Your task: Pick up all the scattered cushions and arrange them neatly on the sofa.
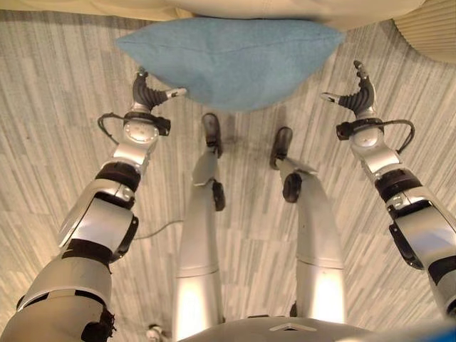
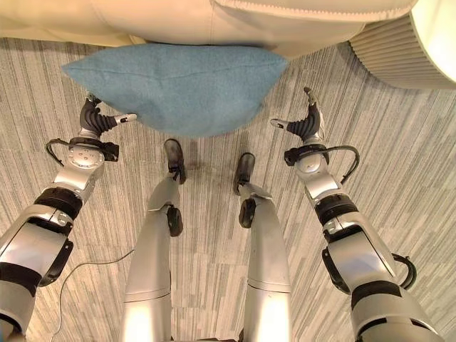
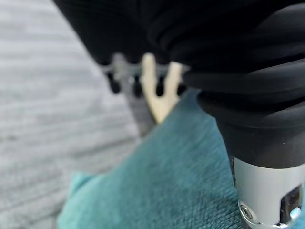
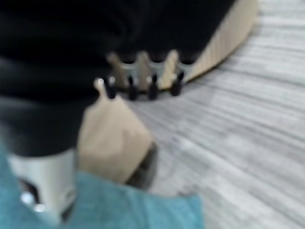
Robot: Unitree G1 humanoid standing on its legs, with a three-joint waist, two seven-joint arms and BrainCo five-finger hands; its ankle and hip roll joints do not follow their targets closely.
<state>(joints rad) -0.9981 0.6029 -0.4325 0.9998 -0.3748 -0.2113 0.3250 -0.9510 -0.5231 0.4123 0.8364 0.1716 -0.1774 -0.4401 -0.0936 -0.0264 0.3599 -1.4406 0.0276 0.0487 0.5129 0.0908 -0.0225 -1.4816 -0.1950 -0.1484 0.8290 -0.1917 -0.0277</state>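
blue cushion (image 1: 231,60) on floor (image 1: 64,107) against sofa (image 2: 214,21) | left robot hand (image 1: 148,91) released beside it | right robot hand (image 1: 356,92) released, apart

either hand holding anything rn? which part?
Nothing held. Left hand and right hand flank the blue cushion on the floor, fingers open.

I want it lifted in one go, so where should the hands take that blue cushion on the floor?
By its two side corners, one hand from each side: the blue cushion stands upright on its edge between the open left hand and right hand.
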